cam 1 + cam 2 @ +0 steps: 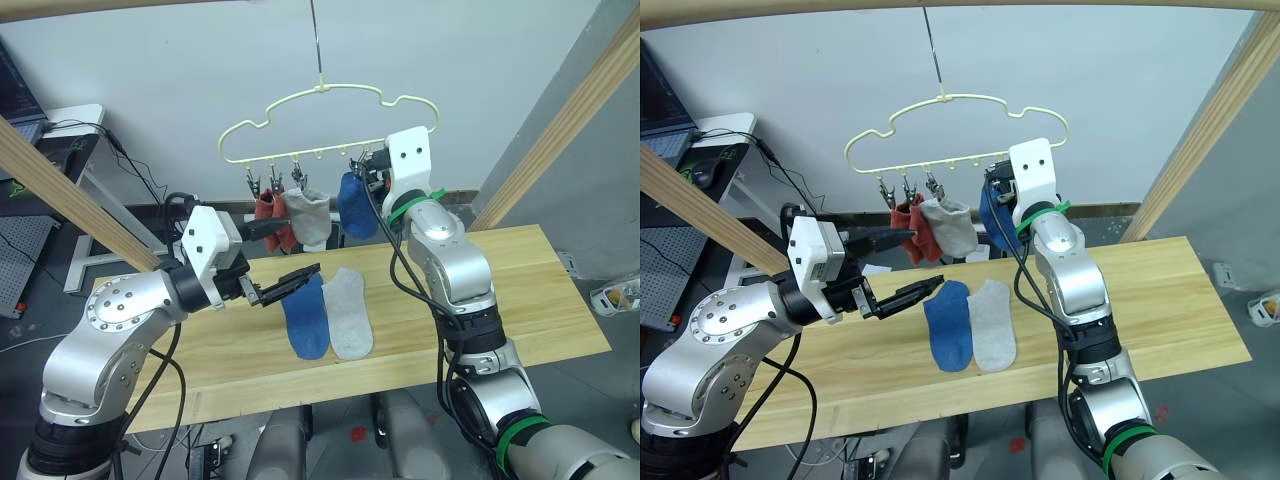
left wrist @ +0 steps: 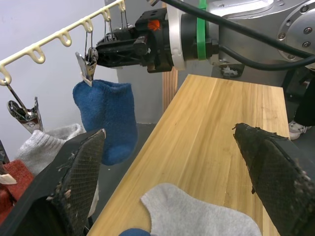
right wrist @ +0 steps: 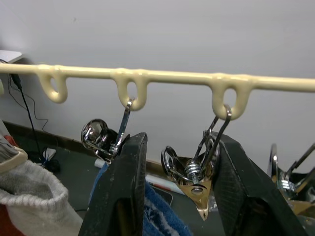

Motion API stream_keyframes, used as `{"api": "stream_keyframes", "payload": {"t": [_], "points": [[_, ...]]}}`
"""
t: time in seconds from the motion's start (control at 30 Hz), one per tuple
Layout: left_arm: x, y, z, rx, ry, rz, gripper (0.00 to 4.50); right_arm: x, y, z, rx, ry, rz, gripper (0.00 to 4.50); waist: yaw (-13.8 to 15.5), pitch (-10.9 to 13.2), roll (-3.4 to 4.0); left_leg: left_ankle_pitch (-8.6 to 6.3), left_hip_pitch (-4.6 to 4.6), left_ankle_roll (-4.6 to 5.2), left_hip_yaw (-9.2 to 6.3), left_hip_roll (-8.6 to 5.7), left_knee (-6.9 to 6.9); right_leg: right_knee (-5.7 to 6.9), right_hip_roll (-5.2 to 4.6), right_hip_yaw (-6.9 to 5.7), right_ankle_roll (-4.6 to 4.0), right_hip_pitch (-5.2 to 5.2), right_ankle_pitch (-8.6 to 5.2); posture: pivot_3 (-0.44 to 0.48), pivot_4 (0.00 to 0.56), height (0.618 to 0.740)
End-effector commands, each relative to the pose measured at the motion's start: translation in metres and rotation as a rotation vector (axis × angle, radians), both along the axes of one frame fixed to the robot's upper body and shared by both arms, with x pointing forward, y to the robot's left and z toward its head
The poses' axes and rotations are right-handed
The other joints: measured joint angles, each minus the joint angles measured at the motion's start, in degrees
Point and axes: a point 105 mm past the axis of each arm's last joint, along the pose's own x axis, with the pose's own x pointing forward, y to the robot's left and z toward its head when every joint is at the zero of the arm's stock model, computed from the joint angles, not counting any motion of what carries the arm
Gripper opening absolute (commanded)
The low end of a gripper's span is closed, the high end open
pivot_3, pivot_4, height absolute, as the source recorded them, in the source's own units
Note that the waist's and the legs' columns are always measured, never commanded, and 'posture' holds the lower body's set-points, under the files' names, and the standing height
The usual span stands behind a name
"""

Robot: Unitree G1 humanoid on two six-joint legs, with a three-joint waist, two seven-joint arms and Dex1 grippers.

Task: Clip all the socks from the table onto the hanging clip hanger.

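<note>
Left eye view: on the wooden surface (image 1: 540, 290) lie a blue sock (image 1: 306, 318) and a grey sock (image 1: 349, 315), lengthwise away from the robot. Just beside them, the left tool (image 1: 290, 283) hovers released, nearest. The right tool (image 3: 172, 196) gapes empty around a hanger (image 1: 320, 120) clip (image 3: 193, 178).

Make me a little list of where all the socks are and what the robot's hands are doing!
On the clip hanger: rust red socks, light grey sock, blue sock
On the table: blue sock, light grey sock, side by side
Left gripper: open, empty, beside the table socks
Right gripper: open around a clip
</note>
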Motion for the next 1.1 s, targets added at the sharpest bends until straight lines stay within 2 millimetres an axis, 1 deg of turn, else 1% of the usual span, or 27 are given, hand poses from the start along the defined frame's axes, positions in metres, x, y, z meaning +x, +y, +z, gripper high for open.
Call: {"api": "stream_keyframes", "payload": {"t": [0.03,0.13,0.23,0.3,0.33,0.4,0.6,0.7,0.77,0.87,0.97,1.1], "points": [[-0.005,-0.001,0.007,0.010,-0.042,-0.003,4.50,-0.004,0.003,0.021,0.014,-0.079,0.012,1.87,0.0,0.0,0.00,0.00,0.00,0.00,0.00,0.00,0.00,0.00,0.00,0.00,0.00,0.00,0.00,-0.097,0.253,0.740],[-0.005,-0.001,0.007,0.010,-0.040,-0.004,4.50,-0.004,0.003,0.021,0.014,-0.080,0.015,1.87,0.0,0.0,0.00,0.00,0.00,0.00,0.00,0.00,0.00,0.00,0.00,0.00,0.00,0.00,0.00,-0.097,0.253,0.740],[-0.005,-0.001,0.006,0.011,-0.039,-0.003,4.50,-0.004,0.003,0.021,0.013,-0.080,0.016,1.26,0.0,0.0,0.00,0.00,0.00,0.00,0.00,0.00,0.00,0.00,0.00,0.00,0.00,0.00,0.00,-0.097,0.253,0.740],[-0.005,0.000,0.006,0.011,-0.037,-0.001,4.50,-0.004,0.003,0.021,0.013,-0.080,0.016,0.62,0.0,0.0,0.00,0.00,0.00,0.00,0.00,0.00,0.00,0.00,0.00,0.00,0.00,0.00,0.00,-0.097,0.253,0.740],[-0.005,0.000,0.005,0.011,-0.036,0.000,4.50,-0.004,0.003,0.021,0.013,-0.080,0.016,0.38,0.0,0.0,0.00,0.00,0.00,0.00,0.00,0.00,0.00,0.00,0.00,0.00,0.00,0.00,0.00,-0.096,0.255,0.740],[-0.005,0.001,0.005,0.007,-0.032,0.005,4.50,-0.004,0.003,0.021,0.012,-0.081,0.015,0.01,0.0,0.0,0.00,0.00,0.00,0.00,0.00,0.00,0.00,0.00,0.00,0.00,0.00,0.00,0.00,-0.096,0.255,0.740],[-0.003,0.008,0.004,-0.013,-0.014,0.056,4.50,-0.005,0.002,0.023,0.014,-0.088,0.014,0.01,0.0,0.0,0.00,0.00,0.00,0.00,-0.01,0.00,0.00,0.00,0.00,0.00,0.00,0.00,0.00,-0.095,0.257,0.740],[-0.002,0.014,-0.006,0.009,0.026,0.097,4.50,-0.005,0.002,0.026,0.015,-0.093,0.015,0.01,0.0,0.0,0.00,0.00,0.00,0.00,-0.01,0.00,0.00,0.00,0.00,0.00,0.00,0.00,0.00,-0.096,0.259,0.740],[0.002,0.023,-0.021,0.055,0.070,0.170,4.50,-0.006,0.002,0.028,0.015,-0.098,0.016,0.01,-0.1,0.0,0.01,0.00,0.00,0.00,-0.01,0.01,-0.02,-0.01,0.00,0.00,0.00,-0.01,0.00,-0.098,0.263,0.740],[0.006,0.031,-0.040,0.116,0.106,0.250,4.50,-0.007,0.002,0.031,0.014,-0.105,0.018,0.01,0.0,0.0,0.01,0.00,0.00,0.00,-0.03,0.00,-0.04,-0.02,0.00,-0.01,0.00,-0.02,0.00,-0.107,0.270,0.740],[0.016,0.045,-0.064,0.193,0.157,0.402,4.50,-0.009,0.002,0.034,0.016,-0.108,0.019,0.01,0.0,0.0,0.03,0.00,0.00,0.00,-0.02,-0.01,-0.03,-0.03,0.00,0.00,0.00,-0.01,0.00,-0.115,0.279,0.740],[0.025,0.051,-0.092,0.178,0.239,0.511,4.50,-0.012,0.002,0.037,0.020,-0.105,0.021,0.01,-0.1,0.1,0.08,0.00,0.00,0.00,-0.01,0.00,-0.03,-0.03,0.00,0.00,0.00,-0.02,-0.01,-0.130,0.301,0.740]]}}
